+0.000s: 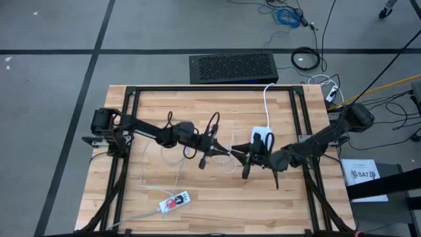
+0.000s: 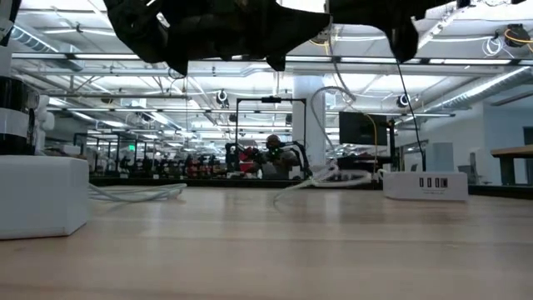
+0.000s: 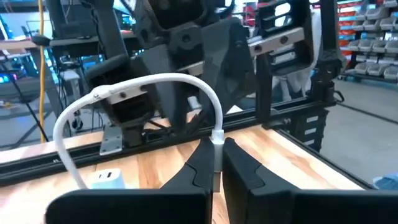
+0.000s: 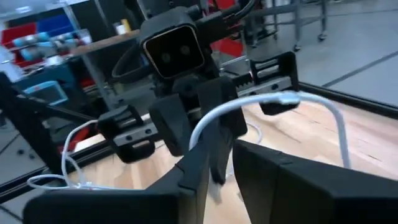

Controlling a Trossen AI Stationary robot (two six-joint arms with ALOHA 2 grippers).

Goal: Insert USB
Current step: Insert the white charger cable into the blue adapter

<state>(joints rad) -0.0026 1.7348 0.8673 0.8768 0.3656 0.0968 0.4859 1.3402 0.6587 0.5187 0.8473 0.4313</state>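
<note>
**Spotter:** What have you got, biggest thing first?

**Operator:** I'm looking at the pale wooden plank surface (image 1: 217, 197), with both dark arms meeting over its middle. My left gripper (image 3: 214, 144) comes in from the left and is pressed together on the white USB cable (image 3: 180, 79). It pinches just below a small pale collar (image 3: 216, 137) on the cable. My right gripper (image 4: 219, 152) comes in from the right and sits just beside the left one, and the same cable arcs past it. That gripper is partly open.

**Spotter:** And the socket?

**Operator:** I take it to be the white rectangular charger block (image 2: 425, 185), which has a row of ports on its face. It lies on the surface right of centre, toward the far side and close by my right gripper. Its own white cord runs off the far edge.

**Spotter:** How will the cable handle?

**Operator:** I'd say it is light, thin and floppy. It bows in a loop by the grippers, raised off the surface, so it won't hold a heading by itself. The jacket looks smooth, so I expect it could slide or twist in a pinch.

**Spotter:** So where do I tell you to hold?

**Operator:** I'd hold right at the stiff end by the collar, close behind the plug. The soft run would buckle when pushed. The block looks light too, and I judge it may skid unless it is braced.
</note>
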